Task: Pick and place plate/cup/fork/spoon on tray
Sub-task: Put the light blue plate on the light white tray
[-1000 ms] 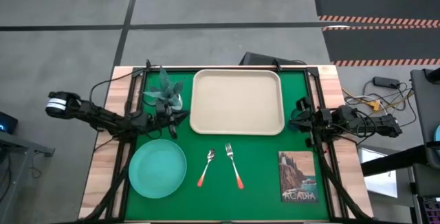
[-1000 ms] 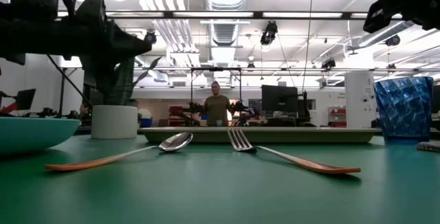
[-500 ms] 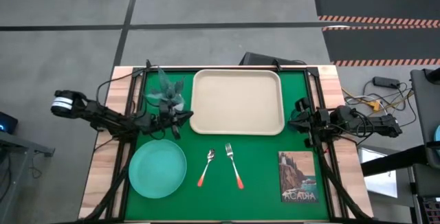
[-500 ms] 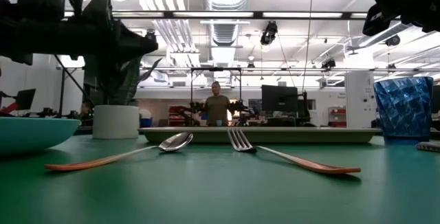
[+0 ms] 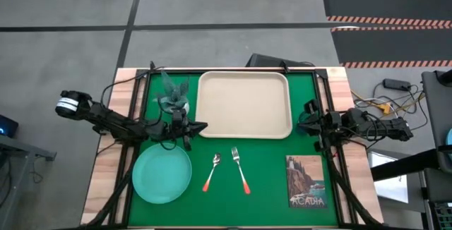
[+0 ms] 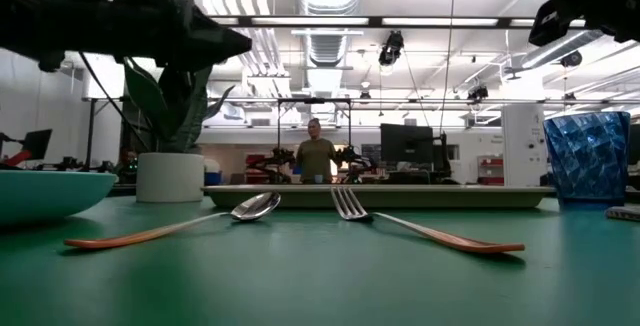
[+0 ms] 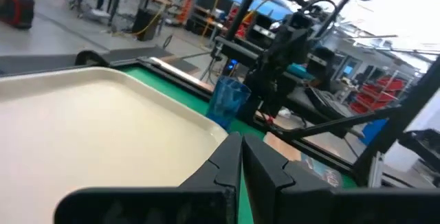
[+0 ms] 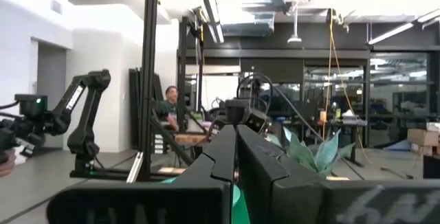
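The turquoise plate (image 5: 161,174) lies on the green mat at the near left. The spoon (image 5: 212,171) and the fork (image 5: 241,170) lie side by side on the mat, in front of the beige tray (image 5: 244,104). The blue cup (image 6: 587,156) stands on the mat right of the tray, and also shows in the left wrist view (image 7: 229,100). My left gripper (image 5: 203,125) is shut and empty. It hovers by the tray's near left corner, between the plant and the plate. My right gripper (image 5: 299,124) is shut and empty, at the tray's right side near the cup.
A white-potted green plant (image 5: 173,96) stands left of the tray, just behind my left arm. A picture book (image 5: 306,182) lies at the near right. The mat is bare in front of the cutlery. A person (image 6: 317,156) stands far off in the room.
My left gripper has moved toward the table's right edge and slightly toward the near edge, from beside the plant to the tray's near left corner, and has stayed shut. The task's things lie where they were.
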### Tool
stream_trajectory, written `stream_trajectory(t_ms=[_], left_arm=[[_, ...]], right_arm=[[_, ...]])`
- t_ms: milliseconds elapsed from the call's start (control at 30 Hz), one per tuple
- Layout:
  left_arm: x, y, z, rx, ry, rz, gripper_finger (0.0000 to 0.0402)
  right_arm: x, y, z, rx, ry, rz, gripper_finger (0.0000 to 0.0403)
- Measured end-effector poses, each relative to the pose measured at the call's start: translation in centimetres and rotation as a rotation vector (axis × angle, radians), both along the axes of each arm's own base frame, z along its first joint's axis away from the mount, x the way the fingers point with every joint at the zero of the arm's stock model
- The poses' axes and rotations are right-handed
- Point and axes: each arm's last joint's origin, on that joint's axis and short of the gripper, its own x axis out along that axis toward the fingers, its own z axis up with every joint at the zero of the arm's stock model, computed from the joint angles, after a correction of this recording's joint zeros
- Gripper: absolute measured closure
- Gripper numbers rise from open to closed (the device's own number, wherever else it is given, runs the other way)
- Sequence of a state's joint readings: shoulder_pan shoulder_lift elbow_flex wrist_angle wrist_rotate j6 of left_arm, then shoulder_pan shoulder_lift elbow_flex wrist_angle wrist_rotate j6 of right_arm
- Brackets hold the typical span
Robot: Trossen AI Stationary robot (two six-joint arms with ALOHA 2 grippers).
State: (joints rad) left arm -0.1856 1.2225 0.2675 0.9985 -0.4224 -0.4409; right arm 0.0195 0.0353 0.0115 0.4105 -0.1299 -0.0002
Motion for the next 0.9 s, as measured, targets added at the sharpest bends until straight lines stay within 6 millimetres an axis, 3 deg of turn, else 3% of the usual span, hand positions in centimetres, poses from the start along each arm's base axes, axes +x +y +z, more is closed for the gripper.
stream_trajectory(t_ms=[300,533,700,900], left_arm=[[2.1,-2.7,3.7,-0.041,0.095,-0.058,0.0402],[3.4,-5.3,5.6,-0.135,0.274,-0.053,0.0402],[4.0,-7.1,5.4,-0.241,0.390,-0.049,0.0402],[5.0,-9.6,3.4,-0.420,0.488,-0.044,0.0402]], right_arm=[[-0.4,0.0,0.8,0.001,-0.096,0.000,0.0394],[-0.7,0.0,1.3,-0.052,-0.162,-0.029,0.0394],[-0.9,0.0,2.1,-0.089,-0.194,-0.050,0.0394],[-1.5,0.0,3.6,-0.090,-0.236,-0.053,0.0394]])
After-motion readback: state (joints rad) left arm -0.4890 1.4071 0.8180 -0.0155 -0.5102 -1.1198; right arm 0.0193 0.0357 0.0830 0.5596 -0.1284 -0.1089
